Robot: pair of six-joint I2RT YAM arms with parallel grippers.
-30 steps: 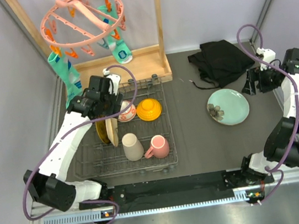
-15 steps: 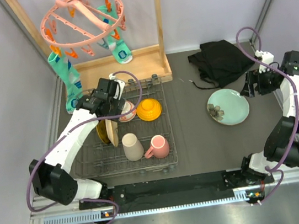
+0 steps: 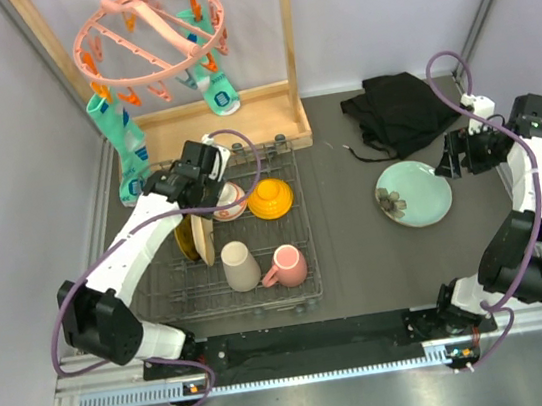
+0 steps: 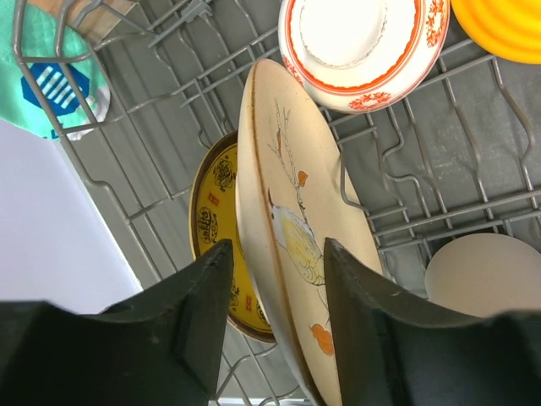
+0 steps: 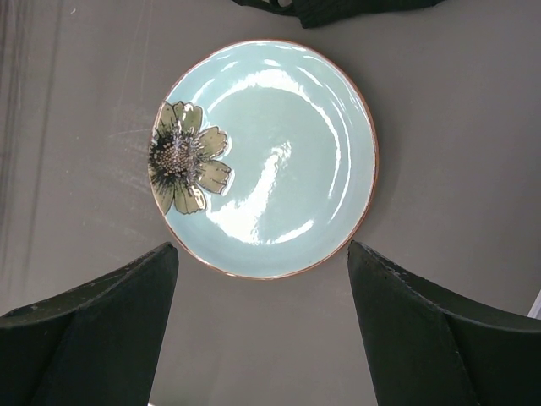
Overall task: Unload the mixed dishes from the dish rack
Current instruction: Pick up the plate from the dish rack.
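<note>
The dark grey wire dish rack [image 3: 166, 278] holds a cream bird-painted plate [image 3: 207, 242] and a small yellow patterned plate [image 3: 185, 240], both on edge. It also holds a red-white bowl [image 3: 232, 201], an orange bowl [image 3: 269, 198], a beige cup [image 3: 240, 266] and a pink mug [image 3: 288, 265]. My left gripper [image 3: 204, 190] is open. In the left wrist view its jaws [image 4: 276, 249] straddle the rim of the cream plate [image 4: 296, 211], with the yellow plate [image 4: 215, 220] behind. The pale green plate [image 3: 413, 193] lies flat on the table. My right gripper [image 5: 262, 247] is open and empty above the edge of the green plate [image 5: 279, 152].
A wooden frame [image 3: 237, 107] with a pink peg hanger [image 3: 151, 33] and hanging socks [image 3: 118, 134] stands behind the rack. A black cloth [image 3: 401, 109] lies at the back right. Walls close in on both sides.
My left gripper has moved a little down over the standing plates. My right gripper has shifted slightly; the dishes have not moved.
</note>
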